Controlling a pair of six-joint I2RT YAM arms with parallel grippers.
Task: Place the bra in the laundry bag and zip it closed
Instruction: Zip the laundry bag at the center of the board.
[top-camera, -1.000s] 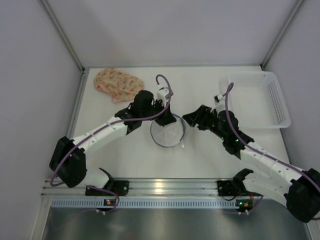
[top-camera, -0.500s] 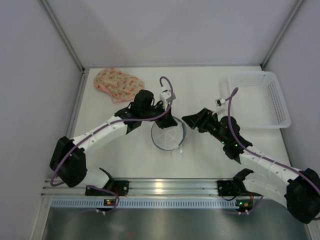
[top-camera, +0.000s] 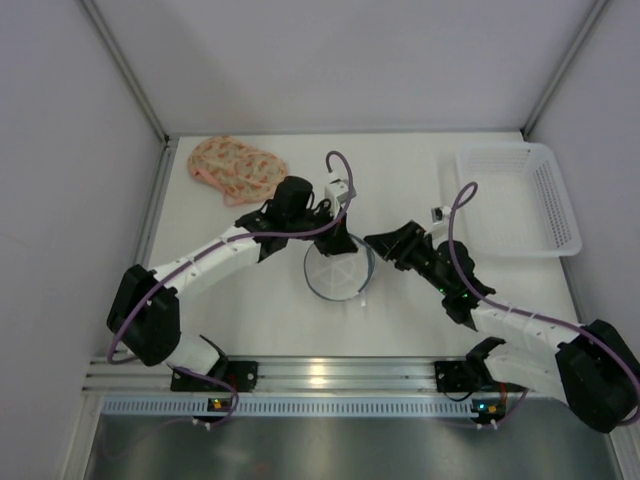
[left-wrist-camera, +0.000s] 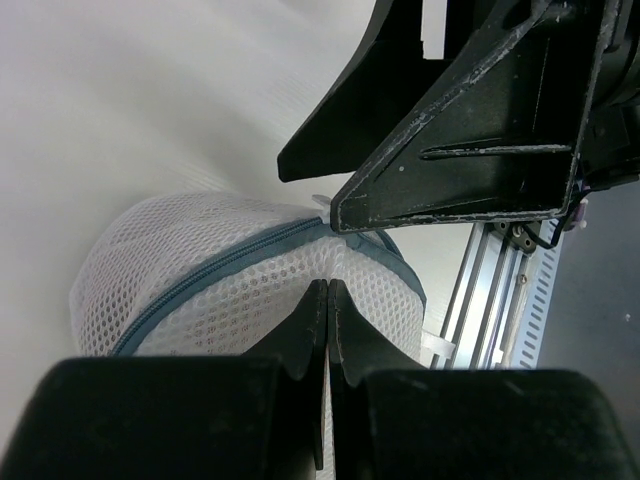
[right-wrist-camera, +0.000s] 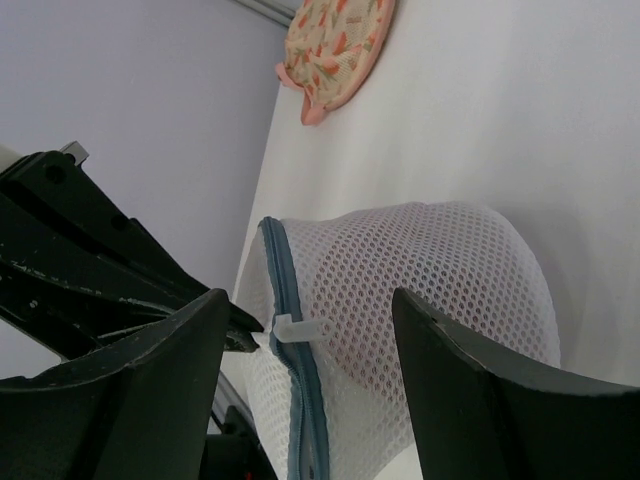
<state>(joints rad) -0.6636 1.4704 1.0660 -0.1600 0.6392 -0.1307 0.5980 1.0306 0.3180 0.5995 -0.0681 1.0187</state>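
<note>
The likeliest failure is the small white zipper tab (right-wrist-camera: 285, 327) escaping the right gripper (right-wrist-camera: 305, 300); its 2 fingers stand spread at the zipper edge of the round white mesh laundry bag (top-camera: 337, 268), holding nothing, and the tab is a thin sliver flush against soft netting, easy to miss or to grab with mesh. A 2nd risk is the bag sliding or collapsing when the tab is pulled; the left gripper (left-wrist-camera: 328, 300) has its jaws pressed together at the netting just under the grey-blue zipper (left-wrist-camera: 215, 270), but I cannot tell whether a fold is actually caught between them, and the smooth white table (top-camera: 250, 300) offers little friction. A 3rd is the 2 grippers knocking each other, since the left wrist view shows the right one just beside the left one's tips. The pink floral padded bra (top-camera: 235, 170) lies at the far left corner of the table, well apart from the bag and not in it, so the placing is not yet done; judging by the stretch of zipper that shows, the bag looks shut. The bag is an open-weave, springy dome with a stiff taped seam; the bra is soft and moulded, rounded; a white slotted plastic basket (top-camera: 555, 200) sits at the far right.
</note>
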